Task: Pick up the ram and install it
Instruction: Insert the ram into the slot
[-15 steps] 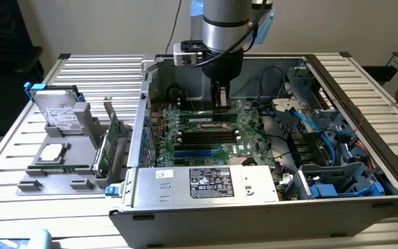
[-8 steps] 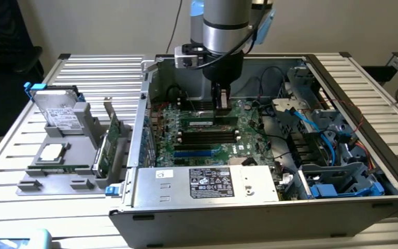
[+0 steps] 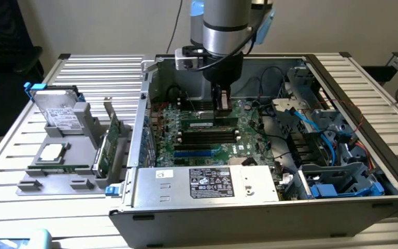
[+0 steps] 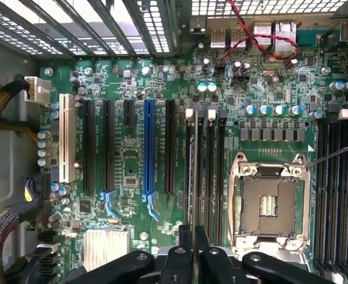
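Note:
The ram [image 3: 200,124] is a thin green stick with a white label. It stands on edge along the black memory slots [image 3: 206,136] of the motherboard, inside the open computer case [image 3: 254,218]. My gripper [image 3: 221,114] reaches straight down into the case and is shut on the ram's upper edge. In the wrist view the ram [image 4: 196,171] shows edge-on as a thin grey line. It runs from between my gripper's [image 4: 193,238] black fingers along a slot, between the white latches [image 4: 211,113]. Whether it is seated in the slot I cannot tell.
An empty CPU socket [image 4: 268,204] lies beside the memory slots, and a blue expansion slot [image 4: 148,148] lies on their other side. On the exterior view's left, a grey holder [image 3: 81,124] carries a hard drive [image 3: 57,110], a processor [image 3: 50,151] and a green expansion card [image 3: 108,142]. Power supply [image 3: 206,182] and blue cables [image 3: 323,136] crowd the case.

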Controlling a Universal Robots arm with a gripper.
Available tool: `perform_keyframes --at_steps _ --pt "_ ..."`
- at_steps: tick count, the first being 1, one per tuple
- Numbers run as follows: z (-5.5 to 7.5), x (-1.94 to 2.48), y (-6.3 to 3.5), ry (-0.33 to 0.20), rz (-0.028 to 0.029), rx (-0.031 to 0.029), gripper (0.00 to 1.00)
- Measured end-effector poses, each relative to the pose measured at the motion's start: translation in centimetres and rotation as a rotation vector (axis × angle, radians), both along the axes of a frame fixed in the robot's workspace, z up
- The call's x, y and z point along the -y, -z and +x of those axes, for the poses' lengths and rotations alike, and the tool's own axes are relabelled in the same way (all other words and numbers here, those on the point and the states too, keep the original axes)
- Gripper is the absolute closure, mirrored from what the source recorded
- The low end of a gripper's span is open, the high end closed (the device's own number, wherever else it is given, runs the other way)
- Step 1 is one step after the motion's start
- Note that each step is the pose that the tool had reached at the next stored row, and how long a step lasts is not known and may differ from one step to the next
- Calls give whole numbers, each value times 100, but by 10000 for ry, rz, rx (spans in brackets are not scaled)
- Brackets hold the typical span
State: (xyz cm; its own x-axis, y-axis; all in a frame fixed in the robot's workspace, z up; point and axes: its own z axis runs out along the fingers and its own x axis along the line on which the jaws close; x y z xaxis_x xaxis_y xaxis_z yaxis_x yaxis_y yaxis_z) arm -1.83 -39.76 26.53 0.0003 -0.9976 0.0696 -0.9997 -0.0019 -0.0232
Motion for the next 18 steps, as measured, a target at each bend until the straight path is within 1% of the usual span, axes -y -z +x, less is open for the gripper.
perform_keyframes --at_steps 5,13,18 --pt "0 -3 19 -40 2 3 86" --pt "4 -14 121 -39 -1 2 86" --pt "13 -15 166 -40 -4 2 86"
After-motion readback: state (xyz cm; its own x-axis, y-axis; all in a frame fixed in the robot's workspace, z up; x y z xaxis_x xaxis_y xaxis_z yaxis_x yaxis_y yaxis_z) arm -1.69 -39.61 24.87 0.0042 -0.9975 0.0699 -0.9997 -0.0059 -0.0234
